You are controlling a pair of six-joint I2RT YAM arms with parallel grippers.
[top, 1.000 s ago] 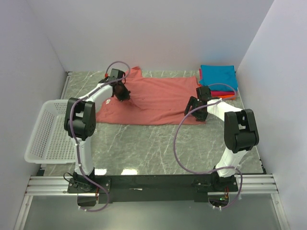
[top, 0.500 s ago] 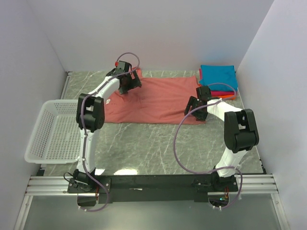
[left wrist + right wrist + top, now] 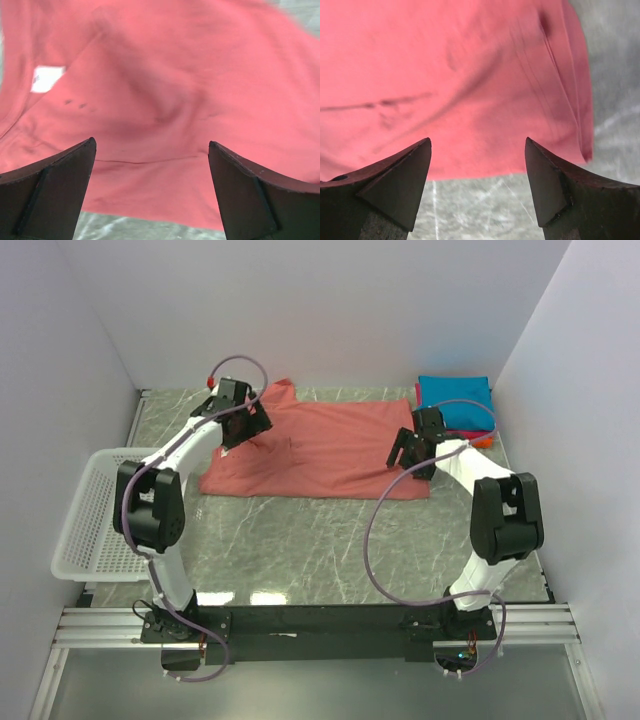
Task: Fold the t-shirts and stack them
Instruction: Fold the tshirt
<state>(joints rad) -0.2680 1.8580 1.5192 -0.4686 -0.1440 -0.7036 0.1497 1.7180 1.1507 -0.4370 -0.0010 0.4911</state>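
The left pincer point(image 3: 151, 145) is spread wide and holds nothing, poised over the collar end of the salmon t-shirt point(image 3: 320, 450), where a small white label point(image 3: 47, 79) shows. The right pincer point(image 3: 477, 142) is likewise spread and empty, above the opposite end, close to the near corner with its stitched hem. The shirt lies with its near side folded in, fairly flat across the far half of the table point(image 3: 330, 540), one sleeve poking out toward the back wall. It looks folded over along one side, so the first fold seems to be done. The next move likely calls for each pincer to drop to an edge and nip thin cloth off a hard surface. The fabric is soft, matte and lightly creased; the table is smooth grey marble. At the far right sits the folded stack point(image 3: 455, 400), teal on top.
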